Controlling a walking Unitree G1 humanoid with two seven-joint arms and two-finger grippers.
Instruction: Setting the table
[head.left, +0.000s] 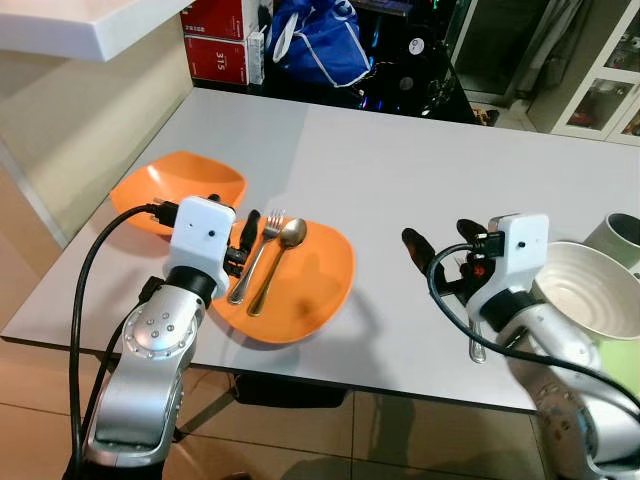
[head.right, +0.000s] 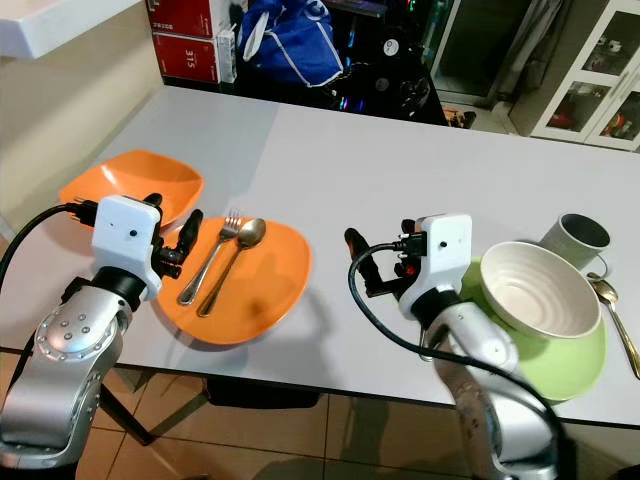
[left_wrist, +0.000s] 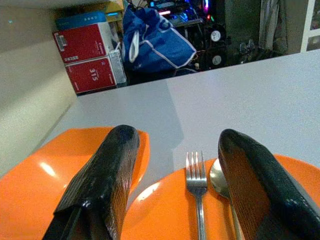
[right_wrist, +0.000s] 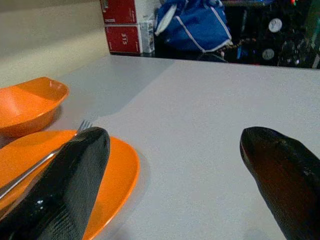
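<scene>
Both silver arms are bent forward, side by side. Left gripper (left_wrist: 172, 175) has its fingers spread wide, right gripper (right_wrist: 182, 185) too, both hovering low, probably just above the surface.

Looking down from the head at the grey table (head.left: 420, 190) (both eyes sharing nearly everything). Peering low and close from each wrist toward the far edge, both catching the orange plate (right_wrist: 115, 170).

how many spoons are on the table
2. One spoon lies beside the fork on the orange plate; another spoon lies by the green plate at the table's right edge. Others may be hidden.
</scene>
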